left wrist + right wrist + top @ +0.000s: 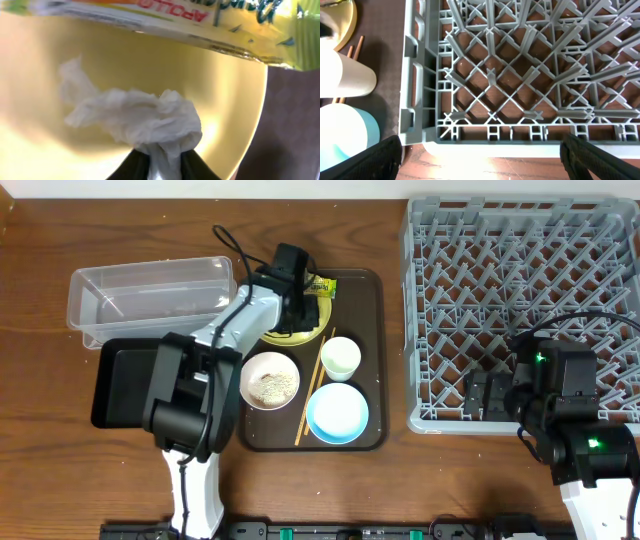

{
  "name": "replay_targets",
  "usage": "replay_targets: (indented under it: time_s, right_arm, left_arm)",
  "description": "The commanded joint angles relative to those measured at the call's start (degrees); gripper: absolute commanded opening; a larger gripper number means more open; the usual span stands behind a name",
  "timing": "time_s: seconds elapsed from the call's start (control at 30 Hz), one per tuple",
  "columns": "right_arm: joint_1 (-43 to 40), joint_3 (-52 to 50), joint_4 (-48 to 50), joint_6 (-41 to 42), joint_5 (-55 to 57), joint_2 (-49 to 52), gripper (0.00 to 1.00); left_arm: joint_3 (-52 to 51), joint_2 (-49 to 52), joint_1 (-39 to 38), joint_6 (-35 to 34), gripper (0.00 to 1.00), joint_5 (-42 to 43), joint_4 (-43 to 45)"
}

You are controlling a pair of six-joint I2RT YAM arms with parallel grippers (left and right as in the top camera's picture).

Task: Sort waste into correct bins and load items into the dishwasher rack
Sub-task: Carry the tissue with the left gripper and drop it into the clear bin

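Overhead view: the left gripper [293, 308] is down on the yellow plate [318, 331] at the back of the brown serving tray [375, 310], with the green-and-yellow wrapper [320, 285] lying at the plate's far rim; the left wrist view shows its dark fingers [127, 167] pinched on a fold of the crumpled white paper [145, 117], most of the wad resting on the plate beyond the tips. The right gripper [482, 162] hangs with its jaws wide apart and holding nothing, over the near edge of the grey dishwasher rack [520, 300], whose lattice shows no dishes.

On the tray sit the white bowl [270, 380] with rice scraps, the light blue bowl [337, 412], the pale cup [340, 358] and the chopsticks [312, 390]; the clear tub [150, 295] and the black tray [120, 385] wait to the left.

The step in hand looks to be clearing the paper. Only a small fold is held, so the pinch should stay firm; a straight lift off the plate, before any sideways travel, would keep the wad from dragging the wrapper or snagging the rim; the carry should then pass left, away from the cup and bowls, and the jaws should part only once over the chosen bin, low enough that the light paper does not drift.
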Motion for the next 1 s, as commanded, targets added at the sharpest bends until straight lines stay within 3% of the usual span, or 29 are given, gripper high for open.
replay_targets:
  time_s: [0.0,0.13,0.27,0.53,0.8,0.97]
  right_arm:
    - [-1.03,1.14,0.15,-0.22,-0.37,-0.09,0.99]
    - [-1.03,1.14,0.15,-0.2,-0.37,-0.09,0.99]
    - [-1.03,1.14,0.15,-0.2,-0.37,-0.09,0.99]
    - [-1.03,1.14,0.17,-0.2,-0.37,-0.09,0.99]
    - [-1.03,1.14,0.22,-0.22,-0.33,-0.09,0.99]
    - [-1.03,1.14,0.24,-0.22,-0.2,-0.09,0.99]
  left_arm:
    - [0.92,-7.8,2.84,0.07,0.15,-0.72,-0.26]
    - [0.92,-14.99,6.84,0.09,0.15,-1.03,0.35]
    - [0.92,-19.63,11.82,0.07,0.17,-6.43,-0.15]
    - [0.83,-18.23,20.0,0.04,0.22,-8.63,-2.6]
    - [0.85,-16.48,21.7,0.07,0.66,-8.57,-4.7]
    - [0.85,-18.71,21.0,3.87,0.74,-6.25,-3.85]
